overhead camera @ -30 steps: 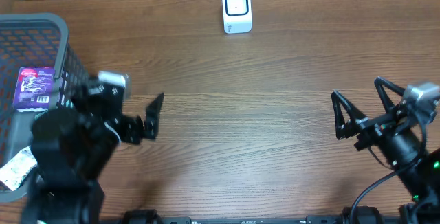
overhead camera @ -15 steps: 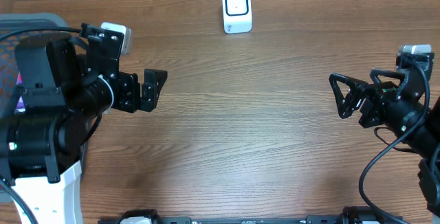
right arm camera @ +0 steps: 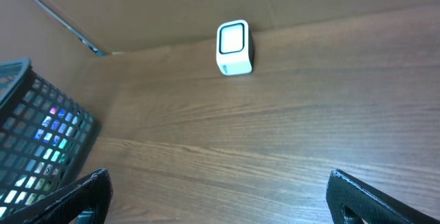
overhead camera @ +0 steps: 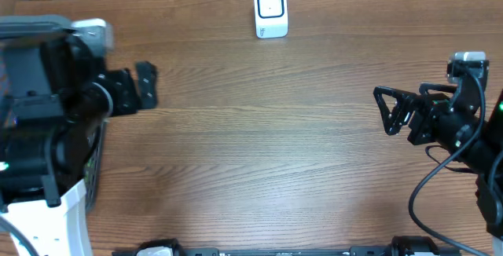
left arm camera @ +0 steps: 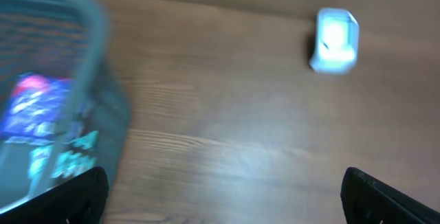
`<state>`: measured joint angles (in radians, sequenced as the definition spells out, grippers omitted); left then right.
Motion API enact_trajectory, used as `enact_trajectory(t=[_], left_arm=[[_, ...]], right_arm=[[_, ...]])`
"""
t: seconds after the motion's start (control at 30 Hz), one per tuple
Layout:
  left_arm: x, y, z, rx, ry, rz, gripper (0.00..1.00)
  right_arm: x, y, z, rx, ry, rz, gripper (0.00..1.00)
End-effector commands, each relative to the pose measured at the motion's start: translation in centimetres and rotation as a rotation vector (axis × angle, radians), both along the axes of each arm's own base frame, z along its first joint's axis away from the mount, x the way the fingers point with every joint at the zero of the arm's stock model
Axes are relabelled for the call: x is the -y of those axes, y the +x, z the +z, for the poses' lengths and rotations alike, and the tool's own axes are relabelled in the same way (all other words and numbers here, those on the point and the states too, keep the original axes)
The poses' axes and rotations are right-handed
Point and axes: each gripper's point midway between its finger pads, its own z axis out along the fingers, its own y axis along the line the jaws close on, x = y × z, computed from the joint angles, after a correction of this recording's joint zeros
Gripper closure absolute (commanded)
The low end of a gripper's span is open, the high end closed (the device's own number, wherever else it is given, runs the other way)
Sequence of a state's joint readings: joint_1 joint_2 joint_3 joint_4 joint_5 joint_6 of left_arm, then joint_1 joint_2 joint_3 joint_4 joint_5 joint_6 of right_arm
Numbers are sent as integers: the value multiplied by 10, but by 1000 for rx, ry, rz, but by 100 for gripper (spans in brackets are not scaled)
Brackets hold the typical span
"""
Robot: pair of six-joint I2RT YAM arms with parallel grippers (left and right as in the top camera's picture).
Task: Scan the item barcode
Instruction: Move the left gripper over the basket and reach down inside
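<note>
**Q:** Where is the item to scan?

**A:** A purple packet, blurred in my left wrist view, lies inside the mesh basket at the left end of the bench.

**Q:** And your tools?

**A:** My left tool hangs just right of the basket, jaws spread wide, holding nothing. My right tool hovers over the right end, equally wide and empty. The white barcode scanner stands at the far edge.
</note>
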<state>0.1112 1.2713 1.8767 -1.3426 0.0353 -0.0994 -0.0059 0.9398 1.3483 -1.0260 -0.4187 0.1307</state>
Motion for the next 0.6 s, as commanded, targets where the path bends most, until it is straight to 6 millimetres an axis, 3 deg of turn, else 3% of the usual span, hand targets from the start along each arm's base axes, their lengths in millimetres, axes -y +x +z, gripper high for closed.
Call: enact_trajectory(t=[0.0, 0.13, 0.37, 0.57], left_arm=[[-52, -12, 41, 115, -18, 291, 0], [-103, -35, 41, 102, -50, 527, 1], [-195, -88, -3, -25, -194, 990, 0], [-228, -91, -39, -130, -271, 1068, 0]], right_arm=[[-2, 3, 3, -9, 0, 7, 0], [-2, 10, -10, -68, 0, 7, 0], [-2, 21, -24, -124, 1, 8, 0], [-2, 25, -30, -145, 0, 8, 0]])
